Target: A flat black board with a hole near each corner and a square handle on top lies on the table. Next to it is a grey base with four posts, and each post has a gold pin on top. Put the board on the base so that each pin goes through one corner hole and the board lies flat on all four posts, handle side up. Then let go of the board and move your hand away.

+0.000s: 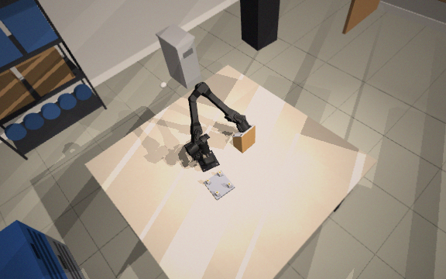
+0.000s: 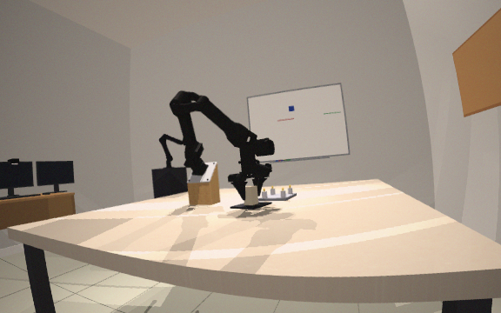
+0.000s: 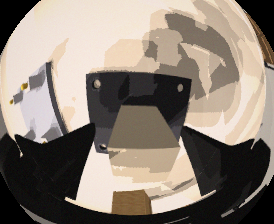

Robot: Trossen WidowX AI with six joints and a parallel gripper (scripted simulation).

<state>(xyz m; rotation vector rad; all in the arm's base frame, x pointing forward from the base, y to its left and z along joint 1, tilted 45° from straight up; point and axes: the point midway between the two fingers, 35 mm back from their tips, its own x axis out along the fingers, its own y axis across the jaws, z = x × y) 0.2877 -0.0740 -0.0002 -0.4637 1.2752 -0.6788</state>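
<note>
The black board [image 1: 215,160] [image 2: 238,206] [image 3: 100,110] lies flat on the table, its square handle [image 2: 251,196] [image 3: 143,132] upward. Three corner holes show in the wrist view; the fourth is hidden. My gripper [image 2: 250,194] [image 3: 140,129] is open, low over the board, with one finger on each side of the handle. In the wrist view, gaps show between the fingers and the handle. The grey base [image 1: 219,186] [image 2: 277,198] [image 3: 40,107] lies beside the board, its four posts upright with gold pins on top. No board is on it.
The arm stands on a wooden block [image 1: 248,140] [image 2: 203,193] [image 3: 130,201] with a slanted white top, near the board. The table [image 1: 285,186] [image 2: 342,235] extends around these things. A grey cabinet [image 1: 180,58] stands beyond the table edge.
</note>
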